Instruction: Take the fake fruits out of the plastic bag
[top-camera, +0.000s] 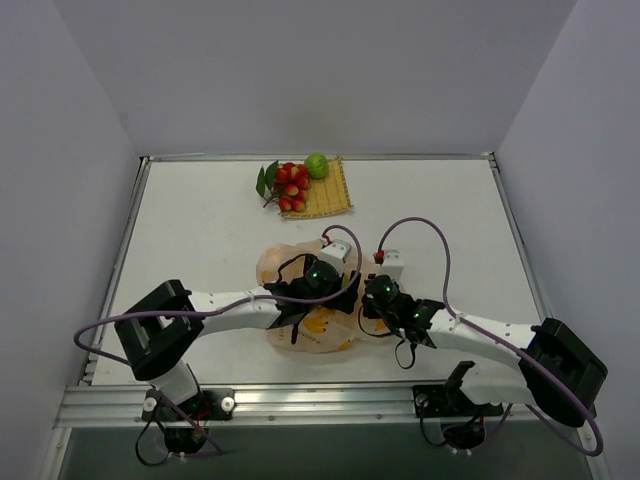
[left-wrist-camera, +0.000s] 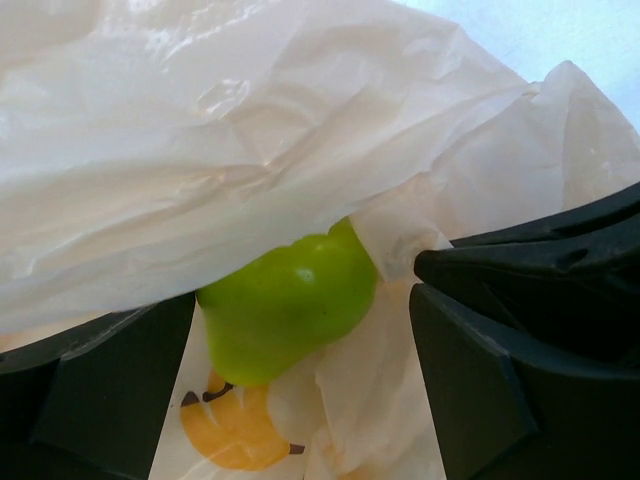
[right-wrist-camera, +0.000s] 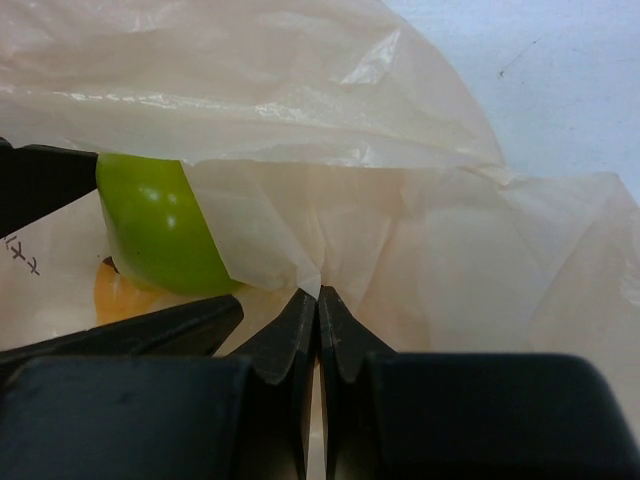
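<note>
Left wrist view: left fingers (left-wrist-camera: 500, 380) stand wide open either side of the pear (left-wrist-camera: 285, 310) inside the plastic bag (left-wrist-camera: 250, 150); right fingers (right-wrist-camera: 280, 350) pinch its film. Closing may catch film, letting the pear slip.

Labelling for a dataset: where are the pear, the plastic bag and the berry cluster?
pear (left-wrist-camera: 285, 310): left wrist view, its glossy green body.
plastic bag (left-wrist-camera: 250, 150): left wrist view, the crumpled upper sheet.
berry cluster (top-camera: 292, 188): top external view, the red berries.
</note>
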